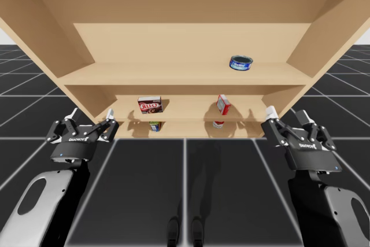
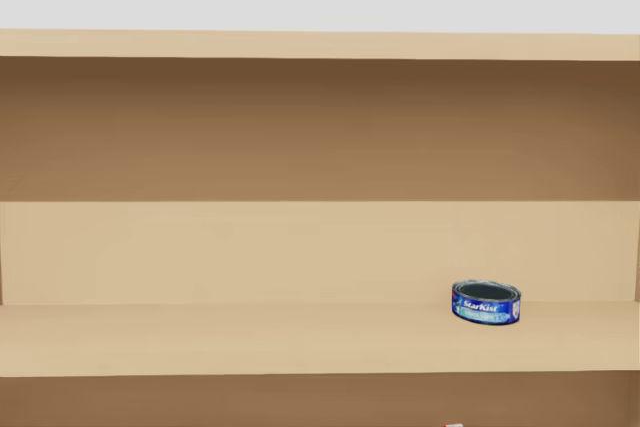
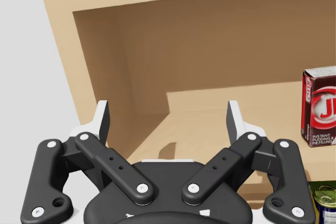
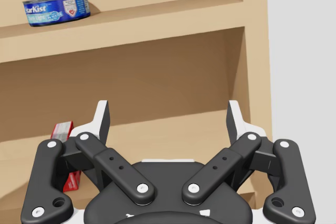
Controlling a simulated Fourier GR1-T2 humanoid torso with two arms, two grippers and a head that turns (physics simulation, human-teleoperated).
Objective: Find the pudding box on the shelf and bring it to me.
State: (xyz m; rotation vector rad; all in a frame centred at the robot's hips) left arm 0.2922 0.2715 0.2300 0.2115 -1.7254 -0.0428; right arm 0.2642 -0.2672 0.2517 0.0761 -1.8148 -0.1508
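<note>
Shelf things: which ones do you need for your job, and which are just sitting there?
Needed: pudding box, shelf, my open left gripper, my open right gripper.
Just sitting: flat blue can, small red box, can under pudding box, can under small red box.

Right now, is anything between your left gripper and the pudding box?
Nothing visible does. My open left gripper hangs before the shelf; the red pudding box stands on the middle board, open space between them.

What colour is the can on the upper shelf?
The can is blue, clearest in the right wrist view.
</note>
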